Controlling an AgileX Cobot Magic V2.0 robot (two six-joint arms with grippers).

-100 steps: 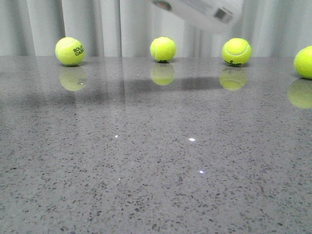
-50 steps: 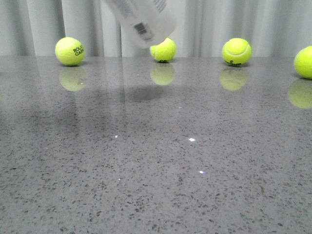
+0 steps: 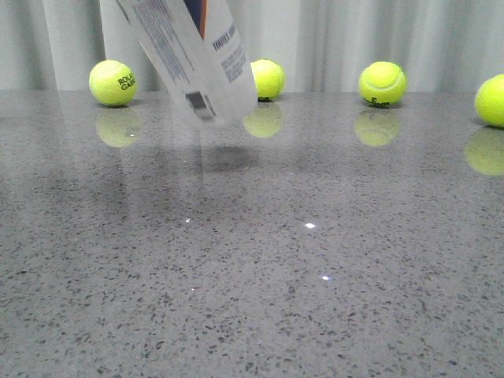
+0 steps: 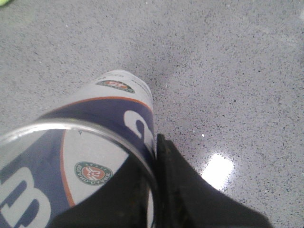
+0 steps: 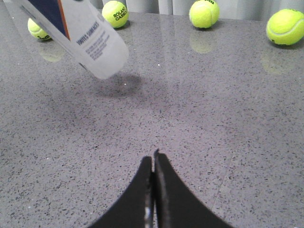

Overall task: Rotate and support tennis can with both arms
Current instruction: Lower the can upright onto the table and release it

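Ok, we hold tennis can [image 4: 102, 128] clamped in left gripper [image 4: 156, 190], tilted above table [image 3: 315, 260]; right gripper [image 5: 153, 190] fingers closed, empty, can well ahead.

I see the tennis can [image 3: 197, 59] tilted above the table [image 3: 252, 260], toward the far edge and left of centre, its lower end clear of the surface. Along the far edge sit four tennis balls: one [image 3: 113, 83] toward the far left corner, one [image 3: 268, 79] just behind the can's lower end and partly hidden by it, one [image 3: 382, 83] right of centre, and one [image 3: 491, 100] at the right edge, slightly nearer to me than the others.
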